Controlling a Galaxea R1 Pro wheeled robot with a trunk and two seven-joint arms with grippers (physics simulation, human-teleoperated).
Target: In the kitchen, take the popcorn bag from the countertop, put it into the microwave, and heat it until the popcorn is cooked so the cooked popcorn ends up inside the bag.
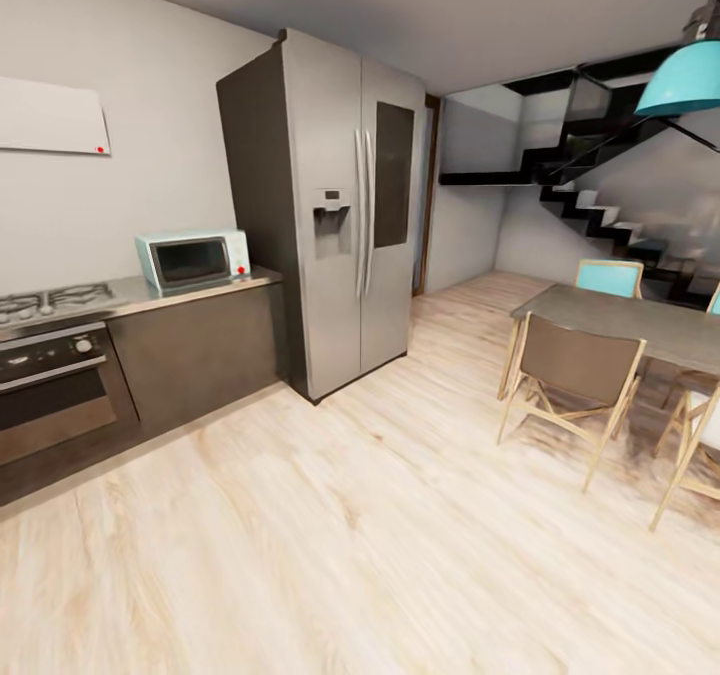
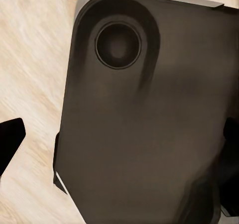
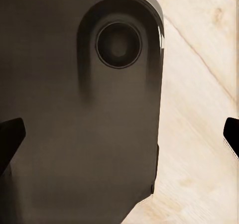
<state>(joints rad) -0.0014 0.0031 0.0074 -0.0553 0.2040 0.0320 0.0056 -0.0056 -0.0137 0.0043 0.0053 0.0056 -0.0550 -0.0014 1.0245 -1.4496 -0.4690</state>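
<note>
Both grippers spread and empty over robot base (image 2: pixel 149 134), microwave (image 1: pixel 193 259) far ahead on countertop (image 1: pixel 190 290); popcorn bag unseen, so approach risks misaiming.

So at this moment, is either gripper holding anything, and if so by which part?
Nothing is held. In each wrist view the dark fingertips stand wide apart with no object between them, over the robot's dark base and the wooden floor.

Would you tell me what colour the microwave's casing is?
Pale mint-blue, with a dark glass door; the microwave shows best in the head view.
</note>
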